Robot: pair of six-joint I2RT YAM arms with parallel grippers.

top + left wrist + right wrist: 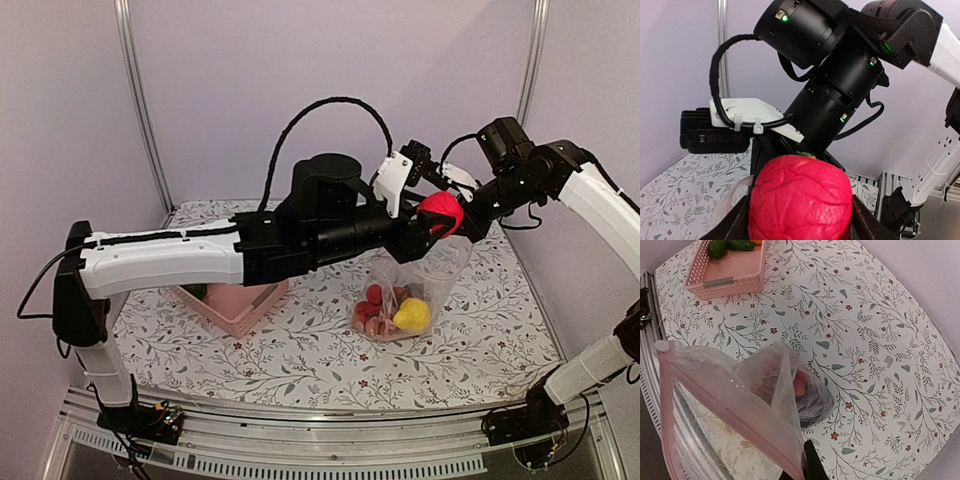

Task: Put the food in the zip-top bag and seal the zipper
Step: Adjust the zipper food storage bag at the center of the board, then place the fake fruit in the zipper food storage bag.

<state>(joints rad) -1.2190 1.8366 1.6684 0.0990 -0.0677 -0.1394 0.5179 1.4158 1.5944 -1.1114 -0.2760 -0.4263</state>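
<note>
My left gripper (432,218) is shut on a red wrinkled toy fruit (441,212) and holds it high, right beside the bag's mouth. In the left wrist view the red fruit (800,200) fills the space between the fingers (865,226). My right gripper (470,218) is shut on the top edge of the clear zip-top bag (420,275), which hangs down to the table. A yellow piece (412,315) and red balls (375,296) lie in the bag's bottom. In the right wrist view the pinkish zipper (725,400) runs along the bag's mouth above my gripper (807,469).
The pink latticed basket (240,300) stands left of the bag, under the left arm. In the right wrist view the basket (725,282) holds green pieces (717,247). The floral tablecloth (300,350) covers the table. The two wrists are very close together.
</note>
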